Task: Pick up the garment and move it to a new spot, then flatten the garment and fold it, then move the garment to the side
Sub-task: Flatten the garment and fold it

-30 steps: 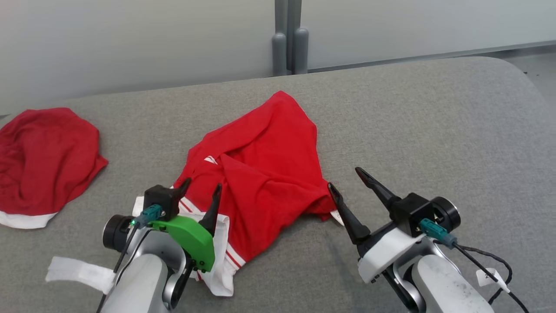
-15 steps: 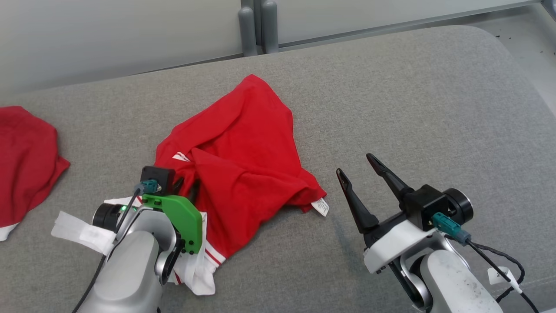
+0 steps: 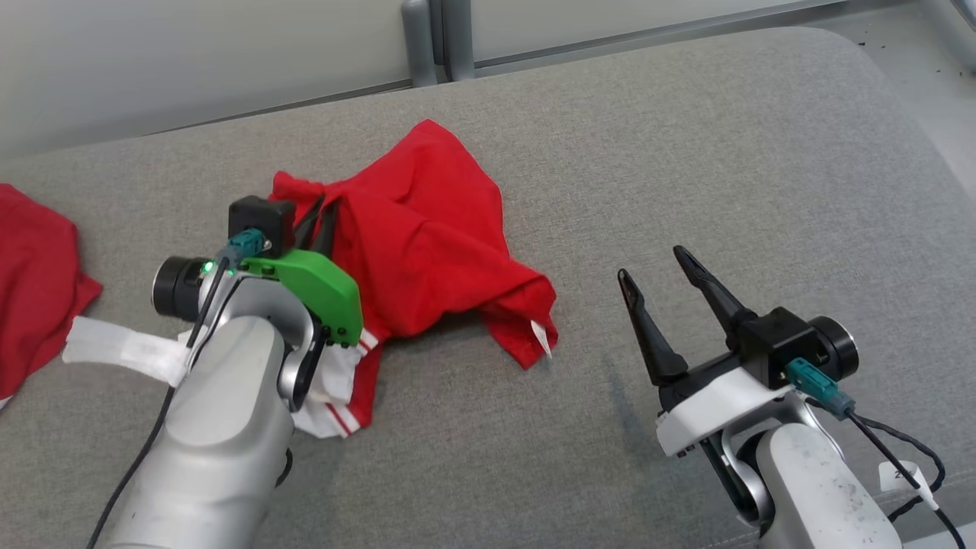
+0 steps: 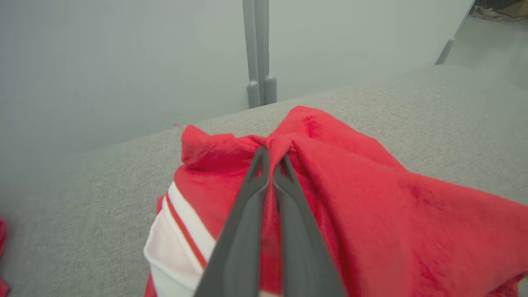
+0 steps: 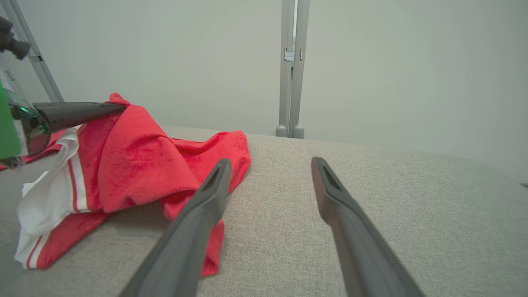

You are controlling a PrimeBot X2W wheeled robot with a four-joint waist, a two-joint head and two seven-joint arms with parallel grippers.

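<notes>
Left gripper (image 3: 316,221) pinches a bunched fold of the red garment (image 3: 427,229), tenting it off the grey cushion (image 3: 724,152), likely the lift toward a new spot. The rest lies on the cushion, white striped hem drooping under the wrist. Right gripper (image 3: 651,263) hovers spread and empty beside the cloth, probably for a second hold. A white tag (image 3: 540,338) sticks out at the near corner; its print is too small to read.
</notes>
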